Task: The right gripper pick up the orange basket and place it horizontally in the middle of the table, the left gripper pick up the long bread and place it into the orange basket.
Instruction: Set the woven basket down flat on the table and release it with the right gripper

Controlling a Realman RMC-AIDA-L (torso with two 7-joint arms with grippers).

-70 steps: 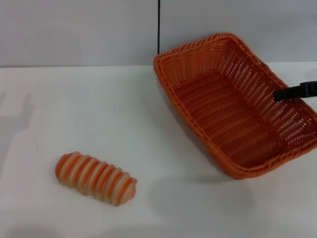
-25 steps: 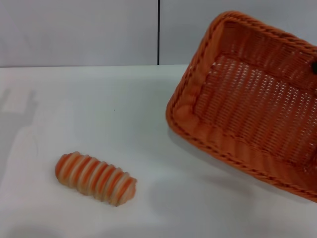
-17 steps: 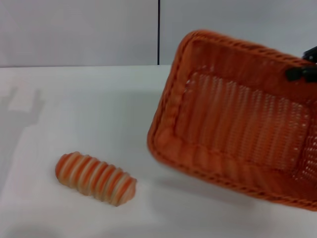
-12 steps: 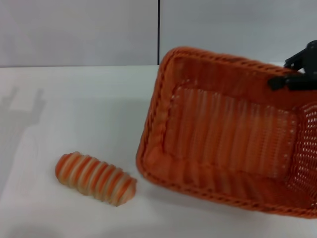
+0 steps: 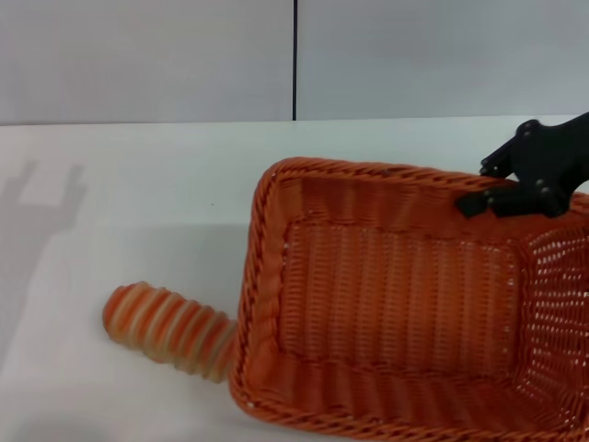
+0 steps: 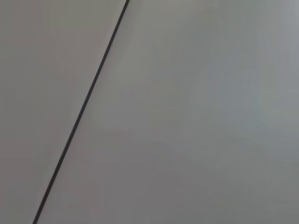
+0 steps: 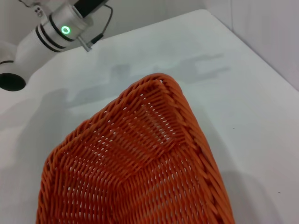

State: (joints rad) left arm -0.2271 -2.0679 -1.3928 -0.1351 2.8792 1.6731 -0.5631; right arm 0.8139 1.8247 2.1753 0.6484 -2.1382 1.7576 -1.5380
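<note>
White table [image 5: 138, 175] is shown with the orange basket [image 5: 396, 295] gripped at its far rim by the right gripper [image 5: 502, 189], carried toward the middle, its edge hiding one end of the long bread [image 5: 161, 318]

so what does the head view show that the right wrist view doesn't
Only the head view shows the long bread, its near end hidden behind the orange basket, and the right pincer clamped on the basket's far rim. Only the right wrist view shows a white arm segment with a green light. Both show the basket and the white table.
</note>
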